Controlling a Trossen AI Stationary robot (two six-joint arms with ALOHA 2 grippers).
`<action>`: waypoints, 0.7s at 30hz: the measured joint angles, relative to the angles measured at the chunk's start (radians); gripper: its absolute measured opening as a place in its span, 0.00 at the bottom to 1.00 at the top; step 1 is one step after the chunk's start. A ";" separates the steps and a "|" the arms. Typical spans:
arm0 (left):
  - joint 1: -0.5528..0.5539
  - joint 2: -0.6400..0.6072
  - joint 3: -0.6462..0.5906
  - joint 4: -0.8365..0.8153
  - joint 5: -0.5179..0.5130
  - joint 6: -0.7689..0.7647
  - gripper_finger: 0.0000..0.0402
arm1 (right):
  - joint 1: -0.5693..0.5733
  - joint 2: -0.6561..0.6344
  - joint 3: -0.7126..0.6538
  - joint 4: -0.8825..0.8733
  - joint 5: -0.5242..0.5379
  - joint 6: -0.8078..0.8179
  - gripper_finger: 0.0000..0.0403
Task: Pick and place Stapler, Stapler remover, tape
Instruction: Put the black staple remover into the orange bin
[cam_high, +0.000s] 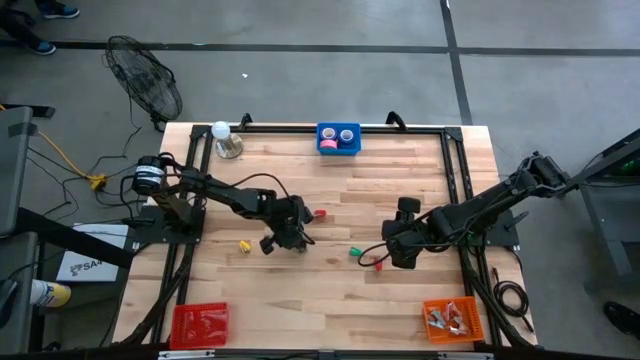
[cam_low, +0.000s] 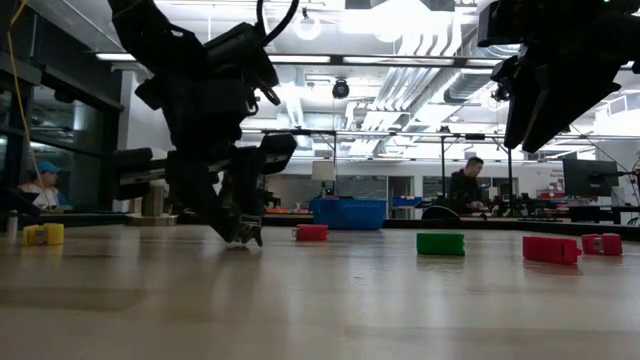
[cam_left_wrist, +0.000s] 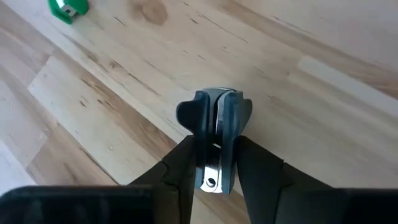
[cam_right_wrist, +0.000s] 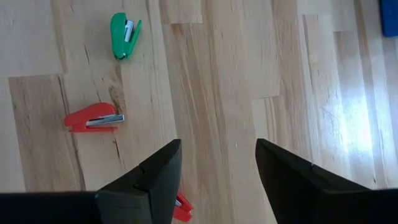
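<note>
My left gripper (cam_high: 284, 238) is near the table's middle, shut on a black stapler remover (cam_left_wrist: 215, 115) with metal jaws. In the low view its fingertips (cam_low: 243, 234) are right at the table top. My right gripper (cam_high: 400, 252) hangs open above the table, right of the middle. Under it lie a green stapler (cam_right_wrist: 124, 34), a red stapler (cam_right_wrist: 93, 118) and another red piece (cam_right_wrist: 182, 208) half hidden by one finger. Tape rolls (cam_high: 328, 144) lie in the blue bin (cam_high: 338, 150) at the far edge. A red stapler (cam_high: 320, 213) and a small yellow item (cam_high: 244, 245) lie near the left gripper. My left gripper pinches the stapler remover between its two fingers (cam_left_wrist: 186, 162), by the hinged rear end (cam_left_wrist: 211, 177). The remover's clawed front (cam_left_wrist: 214, 106) sticks out past the fingertips. The fingers point down at the table. Whether the remover touches the wood, I cannot tell.
A red bin (cam_high: 198, 322) stands at the near left corner and an orange bin (cam_high: 452, 318) holding metal pieces at the near right corner. A lamp-like stand (cam_high: 226, 142) is at the far left. Bare wood lies between the two grippers and the blue bin.
</note>
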 joint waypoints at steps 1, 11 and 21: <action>0.000 0.000 0.000 0.005 0.000 -0.014 0.24 | 0.000 0.000 0.000 0.000 0.000 0.000 0.49; 0.000 -0.002 0.000 0.122 -0.046 -0.146 0.24 | 0.000 0.000 0.000 0.032 0.007 -0.001 0.49; 0.000 -0.002 0.000 0.427 -0.385 -0.212 0.23 | -0.004 0.003 0.000 0.227 0.224 -0.118 0.49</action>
